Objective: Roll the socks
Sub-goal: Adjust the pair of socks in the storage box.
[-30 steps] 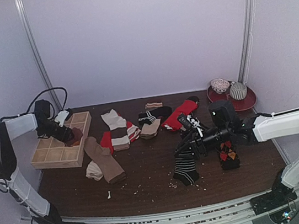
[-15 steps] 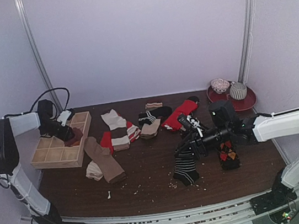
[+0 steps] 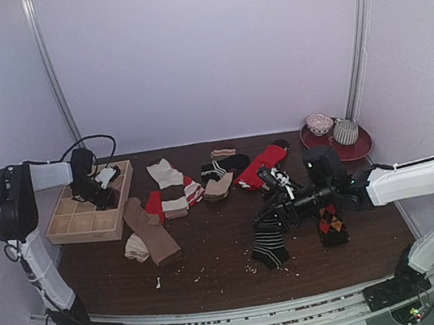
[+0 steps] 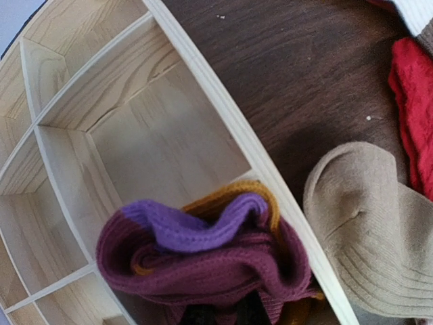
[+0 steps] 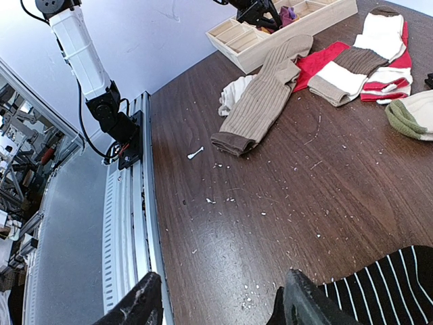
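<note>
Left arm has swung further in over the wooden tray (image 3: 72, 223) at the left of the overhead view compared to a second ago, and the right arm basically hasn't budged. The left pincer (image 3: 103, 195) hangs right over the tray. In its own camera a rolled-up purple-and-orange sock (image 4: 203, 261) fills the lower middle, sitting in a compartment against the tray's wall. The roll hides the fingertips, so honestly I can't tell if they're clamped on it or not. Just past that wall, lower right of that view, a tan sock (image 4: 365, 223) lies on the dark surface (image 5: 270, 203). The right pincer (image 5: 223, 305) is low over the surface, right of centre in the overhead view, fingers spread wide apart. A black-and-white striped sock (image 5: 385, 284) sits beside one finger, and an argyle sock (image 3: 331, 223) is just to the right. More loose socks (image 3: 173, 186) are scattered across the middle.
</note>
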Controlling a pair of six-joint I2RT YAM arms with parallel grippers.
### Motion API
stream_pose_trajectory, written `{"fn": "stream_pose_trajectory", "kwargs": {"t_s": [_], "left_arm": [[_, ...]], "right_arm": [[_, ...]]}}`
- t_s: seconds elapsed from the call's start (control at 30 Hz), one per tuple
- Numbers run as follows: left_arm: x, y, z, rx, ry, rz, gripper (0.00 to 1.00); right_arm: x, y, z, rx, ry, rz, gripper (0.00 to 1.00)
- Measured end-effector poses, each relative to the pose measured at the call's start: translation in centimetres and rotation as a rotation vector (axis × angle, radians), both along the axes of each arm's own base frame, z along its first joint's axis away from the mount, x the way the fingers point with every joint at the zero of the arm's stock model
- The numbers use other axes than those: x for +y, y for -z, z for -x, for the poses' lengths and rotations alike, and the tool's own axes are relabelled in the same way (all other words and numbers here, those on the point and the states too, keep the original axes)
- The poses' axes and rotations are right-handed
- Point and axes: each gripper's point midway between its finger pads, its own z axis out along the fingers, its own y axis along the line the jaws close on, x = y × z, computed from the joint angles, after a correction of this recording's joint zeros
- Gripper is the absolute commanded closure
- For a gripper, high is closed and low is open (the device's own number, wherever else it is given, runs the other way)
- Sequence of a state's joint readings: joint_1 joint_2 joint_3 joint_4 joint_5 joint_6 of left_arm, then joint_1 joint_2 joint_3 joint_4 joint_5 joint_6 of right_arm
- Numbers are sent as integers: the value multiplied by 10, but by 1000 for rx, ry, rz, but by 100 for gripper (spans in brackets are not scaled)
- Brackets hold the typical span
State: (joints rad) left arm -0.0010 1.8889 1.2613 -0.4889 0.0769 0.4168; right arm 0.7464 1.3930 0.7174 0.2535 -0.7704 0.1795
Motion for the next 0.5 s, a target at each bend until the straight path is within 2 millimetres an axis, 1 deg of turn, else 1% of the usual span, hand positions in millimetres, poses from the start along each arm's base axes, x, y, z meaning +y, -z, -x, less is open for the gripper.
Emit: {"fn": "stream_pose_trajectory", "kwargs": {"t_s": [0.1, 0.17, 0.43, 0.47, 0.5], "left_arm": [[1, 4, -5, 5, -4, -44, 93], [1, 4, -9, 1, -6, -60, 88], [1, 8, -9, -1, -12, -105, 86], [1, 9, -9, 1, -14, -111, 83], [1, 9, -10, 2, -15, -115, 77]], "right_arm": [[0, 0, 0, 0, 0, 0, 39], [0, 0, 0, 0, -1, 0, 39], [0, 0, 0, 1, 0, 1, 39], [0, 0, 0, 1, 0, 1, 39], [0, 0, 0, 1, -1, 1, 39]]}}
